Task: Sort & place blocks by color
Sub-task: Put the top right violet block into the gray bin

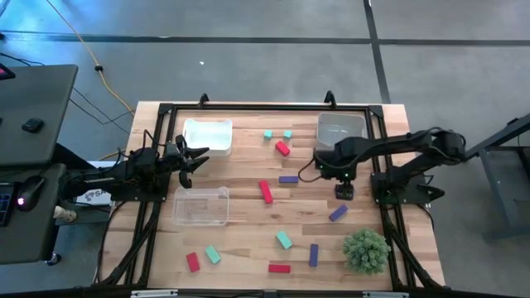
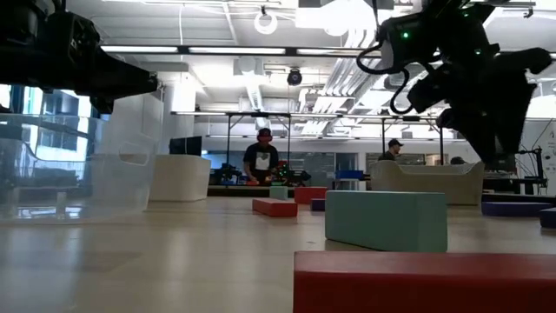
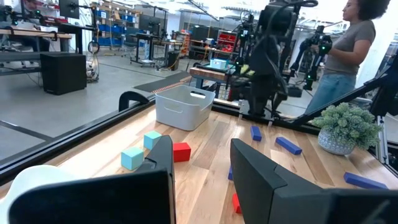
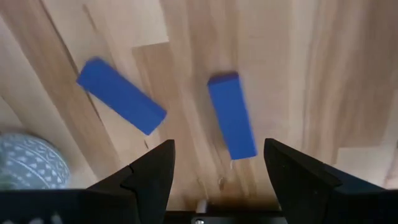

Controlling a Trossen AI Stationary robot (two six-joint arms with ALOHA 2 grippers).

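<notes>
Red, teal and purple blocks lie flat and scattered on the wooden table: two teal (image 1: 268, 134) and a red (image 1: 283, 148) near the far edge, a purple (image 1: 288, 179) and a red (image 1: 266, 192) in the middle, others toward the near edge. My right gripper (image 1: 344, 192) hangs open above the table, pointing down. Below it, in its wrist view, lie two purple blocks (image 4: 231, 117) (image 4: 121, 104), the first between the finger lines, untouched. My left gripper (image 1: 199, 159) is open and level at the table's left, between the white tray and the clear tray.
A white tray (image 1: 207, 134) sits far left, a clear tray (image 1: 201, 205) nearer on the left, and a grey tray (image 1: 339, 130) far right. A spiky green plant in a pot (image 1: 365, 251) stands at the near right. A person (image 3: 348, 50) stands beyond the table.
</notes>
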